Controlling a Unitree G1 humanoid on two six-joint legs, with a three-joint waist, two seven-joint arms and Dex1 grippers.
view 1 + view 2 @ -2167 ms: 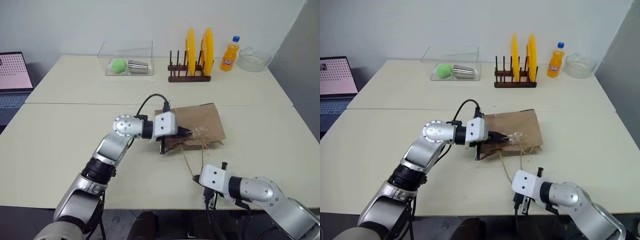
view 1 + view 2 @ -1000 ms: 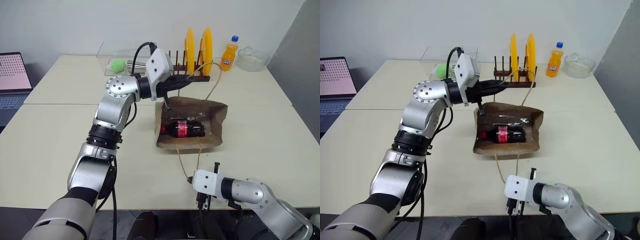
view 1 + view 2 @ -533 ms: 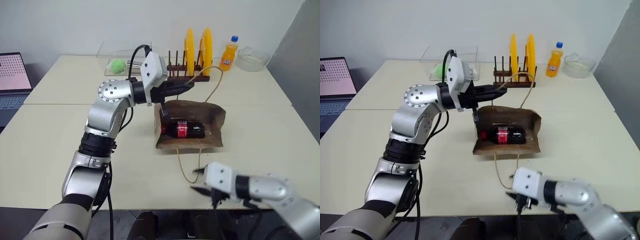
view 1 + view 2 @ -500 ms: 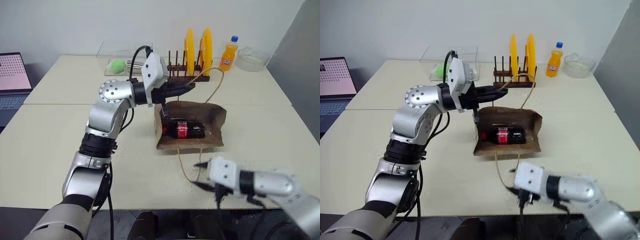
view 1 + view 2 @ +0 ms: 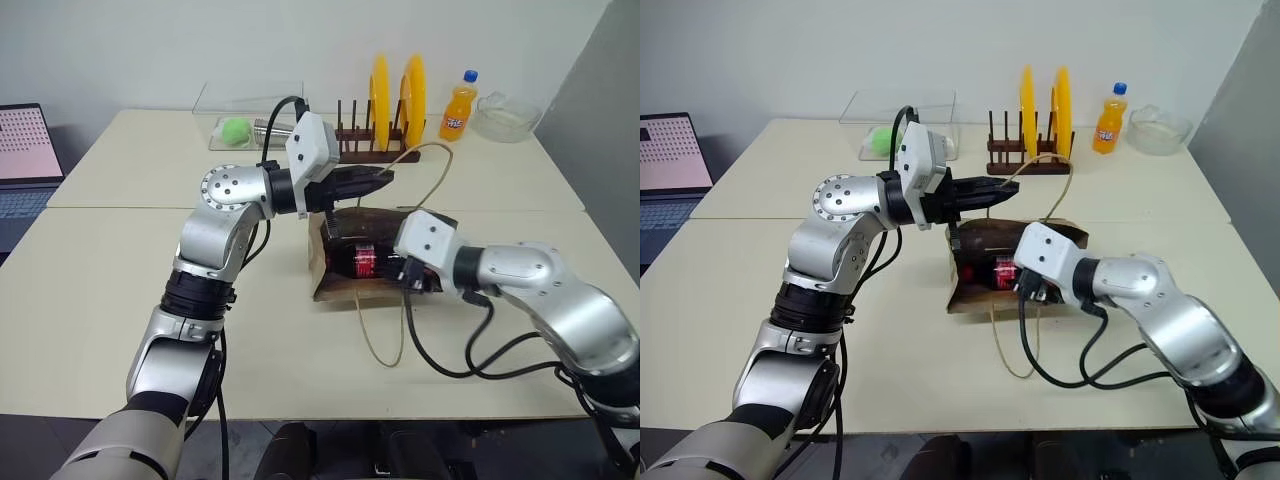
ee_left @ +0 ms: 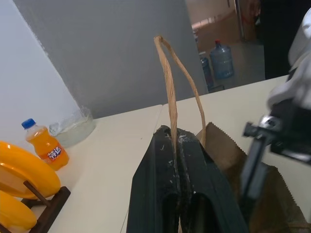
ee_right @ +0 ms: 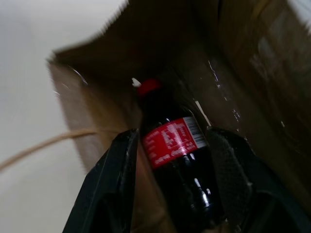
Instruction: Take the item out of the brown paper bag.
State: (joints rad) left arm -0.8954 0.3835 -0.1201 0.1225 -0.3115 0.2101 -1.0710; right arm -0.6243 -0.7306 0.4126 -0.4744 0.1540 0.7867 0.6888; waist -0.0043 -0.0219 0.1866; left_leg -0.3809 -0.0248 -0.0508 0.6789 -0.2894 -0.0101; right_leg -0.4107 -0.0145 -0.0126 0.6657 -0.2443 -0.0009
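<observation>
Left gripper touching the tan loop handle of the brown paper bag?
Touching. In the left wrist view the left gripper is shut, with the tan loop handle pinched between its black fingers and rising from them above the brown paper bag.

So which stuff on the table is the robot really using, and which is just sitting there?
Using:
- brown paper bag
- cola bottle inside it
- bag handle, pinched by the left tool
- right tool, open around the bottle

Just sitting there:
- orange soda bottle
- plate rack
- glass bowl
- clear box
- laptop
</observation>
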